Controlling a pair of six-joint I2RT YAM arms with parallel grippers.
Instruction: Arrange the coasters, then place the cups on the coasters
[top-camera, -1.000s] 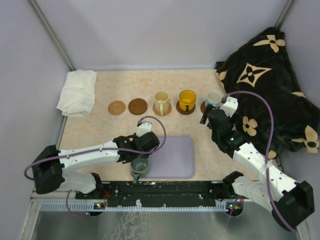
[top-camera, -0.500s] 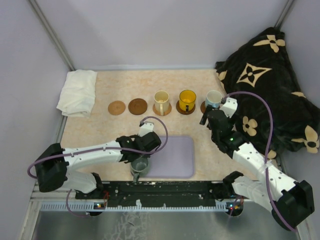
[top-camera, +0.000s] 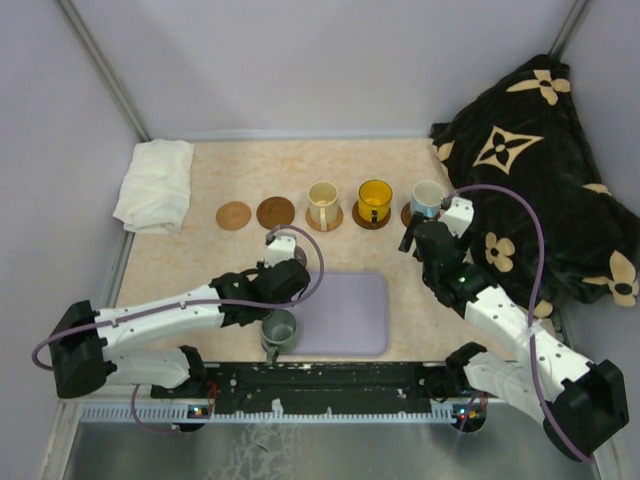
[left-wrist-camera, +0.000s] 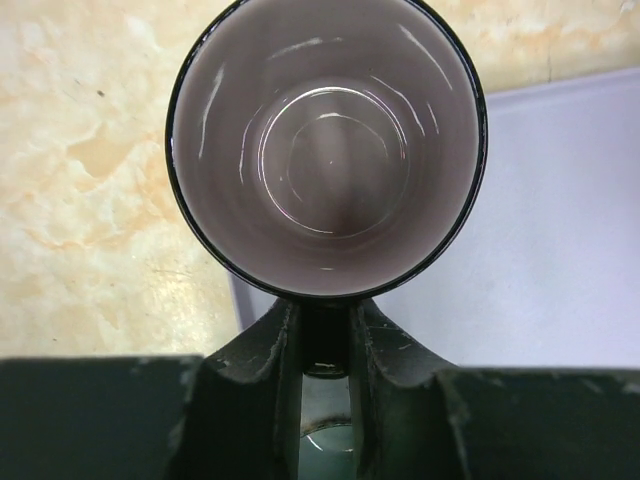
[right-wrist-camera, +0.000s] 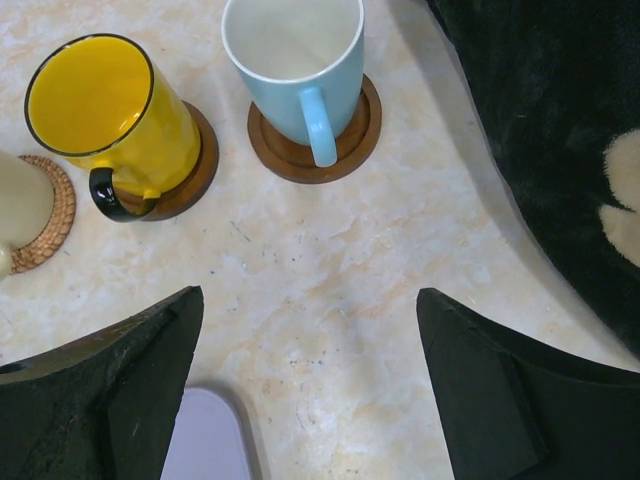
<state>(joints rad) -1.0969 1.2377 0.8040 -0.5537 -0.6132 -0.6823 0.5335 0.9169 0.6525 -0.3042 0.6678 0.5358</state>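
Left gripper (left-wrist-camera: 325, 318) has just clamped the purple-grey cup (left-wrist-camera: 325, 150) by its handle at the tray (left-wrist-camera: 560, 230) edge; two bare coasters (top-camera: 234, 215) wait far-left; right gripper (right-wrist-camera: 308, 330) gapes wide.

Lab test cell: plain walls (top-camera: 320, 70), metal frame (top-camera: 100, 62).

Left end effector (left-wrist-camera: 325, 322) has clamped the purple-grey cup (left-wrist-camera: 325, 150) and carried it farther out

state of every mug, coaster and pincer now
translucent purple-grey mug: upright, handle clamped in left pincer
right pincer: open, empty
grey-green mug: upright, no coaster
cream mug: on woven tan coaster
yellow mug: on middle dark brown coaster
light blue mug: on right dark brown coaster
leftmost tan coaster: bare
left dark brown coaster: bare
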